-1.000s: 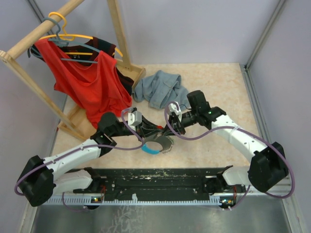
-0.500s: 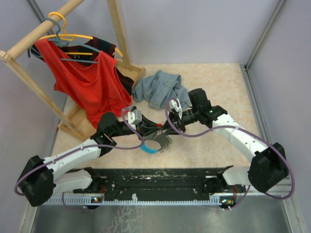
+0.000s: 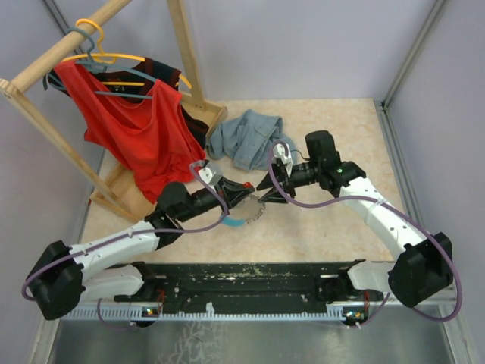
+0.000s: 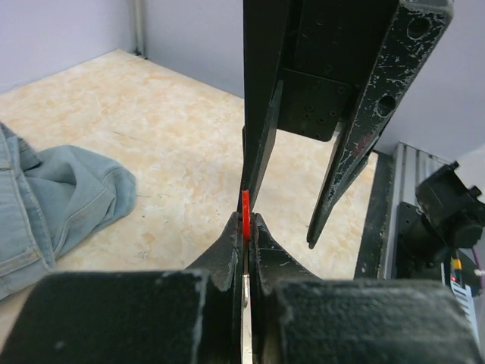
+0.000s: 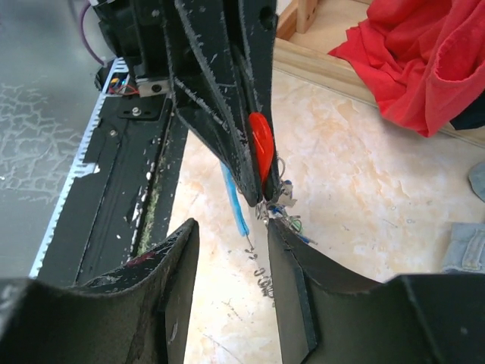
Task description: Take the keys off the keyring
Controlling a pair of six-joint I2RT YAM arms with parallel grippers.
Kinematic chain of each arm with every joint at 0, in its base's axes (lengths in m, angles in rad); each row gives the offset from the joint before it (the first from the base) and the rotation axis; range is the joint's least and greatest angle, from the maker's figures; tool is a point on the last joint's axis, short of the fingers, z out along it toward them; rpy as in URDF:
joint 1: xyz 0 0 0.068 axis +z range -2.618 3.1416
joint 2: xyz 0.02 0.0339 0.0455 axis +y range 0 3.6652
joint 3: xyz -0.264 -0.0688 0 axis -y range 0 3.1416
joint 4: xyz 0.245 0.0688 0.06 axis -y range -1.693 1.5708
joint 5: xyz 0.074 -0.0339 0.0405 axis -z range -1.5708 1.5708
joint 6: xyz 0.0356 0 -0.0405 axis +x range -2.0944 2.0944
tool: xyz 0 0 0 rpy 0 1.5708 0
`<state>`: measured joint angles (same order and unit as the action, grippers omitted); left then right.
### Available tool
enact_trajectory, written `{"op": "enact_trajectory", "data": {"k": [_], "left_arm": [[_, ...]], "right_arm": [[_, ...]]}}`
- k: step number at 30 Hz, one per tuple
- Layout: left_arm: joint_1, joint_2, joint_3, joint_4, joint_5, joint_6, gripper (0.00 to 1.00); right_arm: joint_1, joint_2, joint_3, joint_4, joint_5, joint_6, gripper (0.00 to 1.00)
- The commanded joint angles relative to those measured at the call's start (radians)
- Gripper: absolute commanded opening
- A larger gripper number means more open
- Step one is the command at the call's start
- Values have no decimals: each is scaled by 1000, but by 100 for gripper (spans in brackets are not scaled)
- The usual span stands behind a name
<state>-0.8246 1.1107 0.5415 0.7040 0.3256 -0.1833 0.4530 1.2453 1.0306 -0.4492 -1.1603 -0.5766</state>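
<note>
My left gripper is shut on the red head of a key, whose metal blade shows between the pads. From that key the other keys hang in a bunch with blue and green heads, together with the light blue keyring and its silvery chain. In the top view the keyring dangles well above the table. My right gripper stands open right in front of the left one, its fingers either side of the hanging chain and holding nothing.
A grey-blue denim garment lies behind the grippers. A wooden rack at the back left carries a red shirt on hangers. The black base rail runs along the near edge. Walls close in the right side.
My right gripper has opened and drawn back to the right. The left gripper has moved toward the back with the red key, and the keyring has swung along under it.
</note>
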Motion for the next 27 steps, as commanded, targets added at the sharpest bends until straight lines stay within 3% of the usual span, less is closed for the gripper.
{"op": "enact_trajectory", "data": {"k": [1, 9, 17, 24, 27], "left_arm": [[-56, 3, 55, 42, -216, -6, 0], [-55, -17, -24, 230, -51, 78, 0], [-14, -14, -7, 221, 162, 74, 0], [1, -19, -3, 222, 208, 75, 0], [5, -20, -3, 227, 230, 73, 0]], "right_arm": [[-4, -15, 6, 115, 25, 96, 42], [-4, -9, -36, 181, 19, 81, 42], [16, -9, -39, 141, -47, 22, 38], [51, 1, -34, 113, -22, -11, 36], [53, 1, -31, 105, -25, -20, 29]]}}
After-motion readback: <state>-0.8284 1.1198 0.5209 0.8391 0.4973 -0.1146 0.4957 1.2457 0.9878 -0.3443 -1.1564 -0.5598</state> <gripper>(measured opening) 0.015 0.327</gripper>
